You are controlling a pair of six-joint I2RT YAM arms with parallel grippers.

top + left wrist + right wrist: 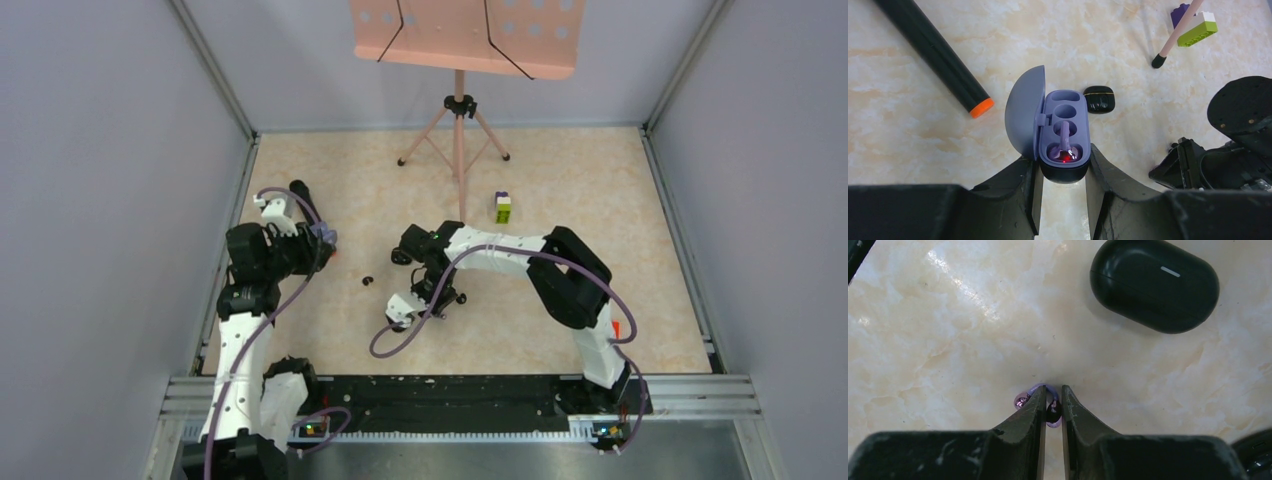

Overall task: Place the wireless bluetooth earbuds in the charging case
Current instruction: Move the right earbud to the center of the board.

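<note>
My left gripper (pixel 1064 172) is shut on the open pale purple charging case (pixel 1065 125), holding its near end, lid swung to the left. One pale purple earbud (pixel 1065 145) sits in the case's near slot over a red light; the far slot is empty. My right gripper (pixel 1053 394) is shut on the other pale purple earbud (pixel 1053 410) at the table surface. In the top view the left gripper (pixel 322 240) is at the left and the right gripper (pixel 447 297) is mid-table. A small black earbud (pixel 367 281) lies between them.
A closed black case (pixel 1154 285) lies just beyond my right fingers. A small glossy black piece (pixel 1099 99) lies next to the purple case. A black rod with an orange tip (pixel 973 102) lies left of it. A green-and-purple block (pixel 503 207) and a music stand (pixel 459 110) stand farther back.
</note>
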